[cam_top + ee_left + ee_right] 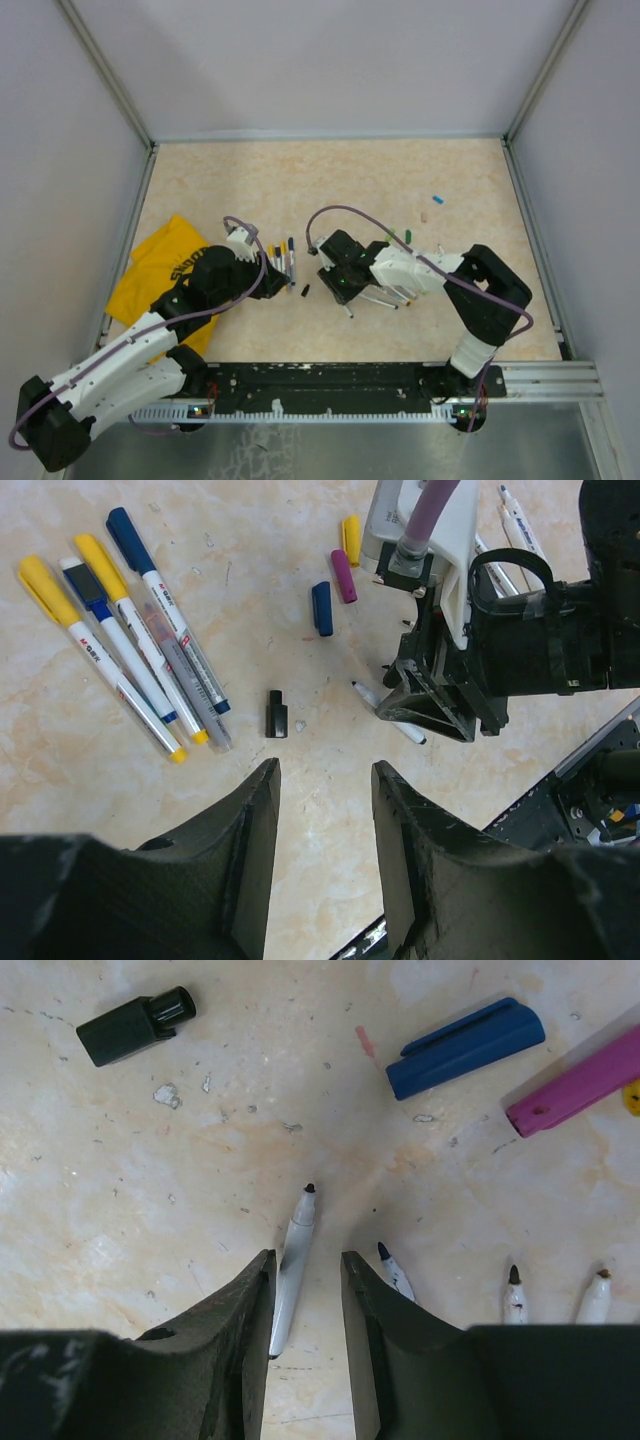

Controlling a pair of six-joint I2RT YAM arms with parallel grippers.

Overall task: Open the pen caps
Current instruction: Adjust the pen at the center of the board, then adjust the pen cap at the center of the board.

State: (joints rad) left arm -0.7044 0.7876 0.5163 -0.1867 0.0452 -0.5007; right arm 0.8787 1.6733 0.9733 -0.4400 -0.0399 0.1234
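A: Entry one, right pincer [307,1260]?
B: Listed as parted by a narrow gap, nothing clamped. An uncapped pen [292,1250] is laid on the surface [250,1120] beside one finger.
A: Farther out?
B: Three more bare-tipped pens [513,1295] are logged alongside. A black cap [135,1025], blue cap [465,1048] and purple cap [575,1085] are recorded beyond, all loose.
A: Entry two, left pincer [325,770]?
B: Entered as partly open and empty. A row of capped pens [130,640] is noted well ahead, off to one side.

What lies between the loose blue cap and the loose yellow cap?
The purple cap lies between the blue cap and the yellow cap; the left wrist view shows it.
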